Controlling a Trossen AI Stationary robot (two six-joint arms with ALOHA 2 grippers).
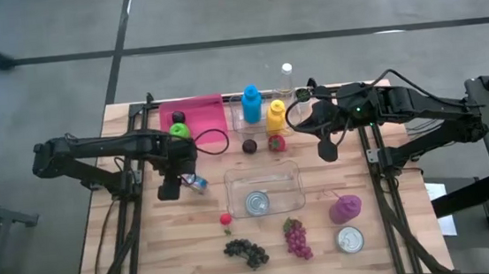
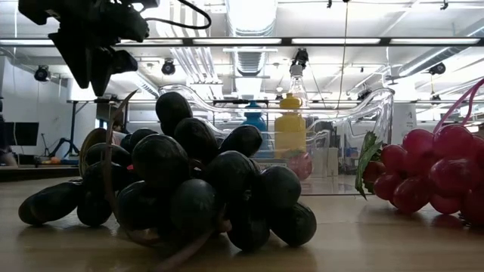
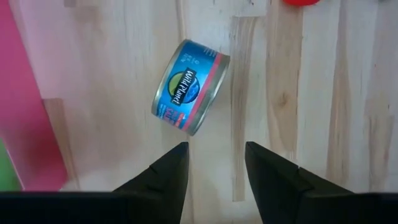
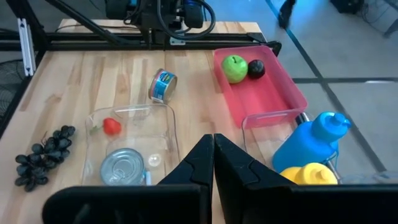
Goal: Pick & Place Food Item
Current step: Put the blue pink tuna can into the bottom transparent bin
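Tuna can (image 3: 190,86) lies on its side just beyond left pincer (image 3: 216,163); fingers parted, ungripped.

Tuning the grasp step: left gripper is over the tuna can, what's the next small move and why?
Probably lower the left gripper and advance it so the fingers straddle the small blue-labelled tuna can lying on its side on the wooden table. The jaws stand open but the can lies clear ahead of the fingertips, untouched. The right gripper waits shut near the bottles.

Blue-and-pink labelled can (image 3: 190,86); pink tray (image 4: 261,84), green apple (image 4: 234,68); dark grapes (image 2: 181,181)
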